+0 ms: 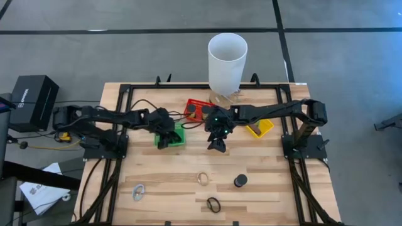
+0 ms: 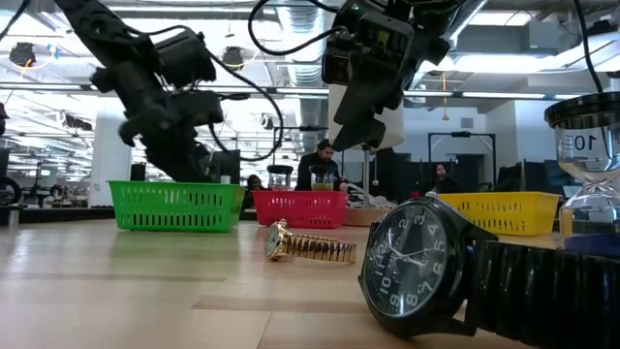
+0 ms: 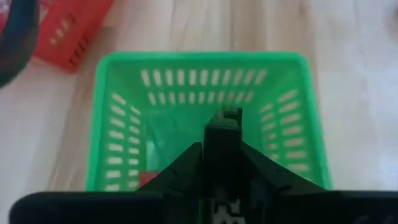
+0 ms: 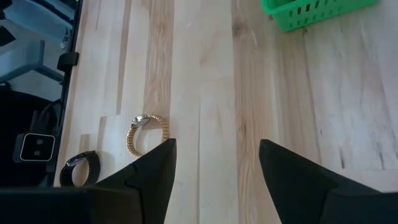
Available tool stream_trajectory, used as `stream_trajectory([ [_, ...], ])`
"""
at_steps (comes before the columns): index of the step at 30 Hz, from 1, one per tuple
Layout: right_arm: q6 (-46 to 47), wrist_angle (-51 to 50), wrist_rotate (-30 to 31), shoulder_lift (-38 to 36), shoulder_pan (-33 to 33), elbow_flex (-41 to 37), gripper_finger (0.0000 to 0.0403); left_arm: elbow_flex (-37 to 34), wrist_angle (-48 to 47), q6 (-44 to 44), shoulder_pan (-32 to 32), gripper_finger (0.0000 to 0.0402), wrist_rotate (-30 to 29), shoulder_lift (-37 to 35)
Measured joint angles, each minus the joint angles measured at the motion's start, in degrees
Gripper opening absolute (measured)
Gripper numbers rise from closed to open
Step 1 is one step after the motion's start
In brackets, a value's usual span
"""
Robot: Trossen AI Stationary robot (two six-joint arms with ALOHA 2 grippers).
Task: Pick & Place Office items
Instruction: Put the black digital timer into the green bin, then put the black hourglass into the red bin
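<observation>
Several small items lie on the near half of the table: a gold band watch (image 1: 202, 178) (image 4: 146, 134), a black watch (image 2: 426, 267) (image 4: 81, 169), a black disc (image 1: 240, 181) and a silvery piece (image 1: 139, 191). My left gripper (image 1: 166, 139) (image 3: 224, 124) hangs over the green basket (image 1: 178, 135) (image 3: 205, 62), shut, with a small dark piece at its tips. A red piece (image 3: 147, 179) lies inside that basket. My right gripper (image 1: 217, 143) (image 4: 214, 162) is open in the air over bare wood at mid-table, beyond the gold watch. My left gripper pinches a small black piece (image 3: 231, 114) at the free ends of its two fingers, coming from above and pointing down into the green basket. The piece is lifted clear of the basket floor. Which part of it the fingers have is too small to tell.
A red basket (image 1: 198, 110) and a yellow basket (image 1: 259, 129) stand by the green one along the far half. A tall white cylinder (image 1: 227, 63) rises at the far edge. An hourglass-like timer (image 2: 586, 145) stands near the low camera. People sit in the room behind.
</observation>
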Motion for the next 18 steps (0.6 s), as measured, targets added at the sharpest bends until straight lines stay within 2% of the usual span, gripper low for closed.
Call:
stream_trajectory([
  [7, 0.00, -0.09, 0.00, 0.00, -0.26, 0.00, 0.0221, 0.13, 0.99, 0.26, 0.19, 0.0126, 0.29, 3.59],
  [12, 0.01, -0.17, -0.01, 0.00, -0.28, 0.00, 0.0221, 0.33, 1.90, 1.11, 0.19, 0.0171, -4.84, 2.94],
  [18, 0.02, -0.49, -0.02, 0.00, -0.28, 0.00, 0.0221, 0.46, 3.41, 2.35, 0.08, 0.0212, -4.42, 0.82],
])
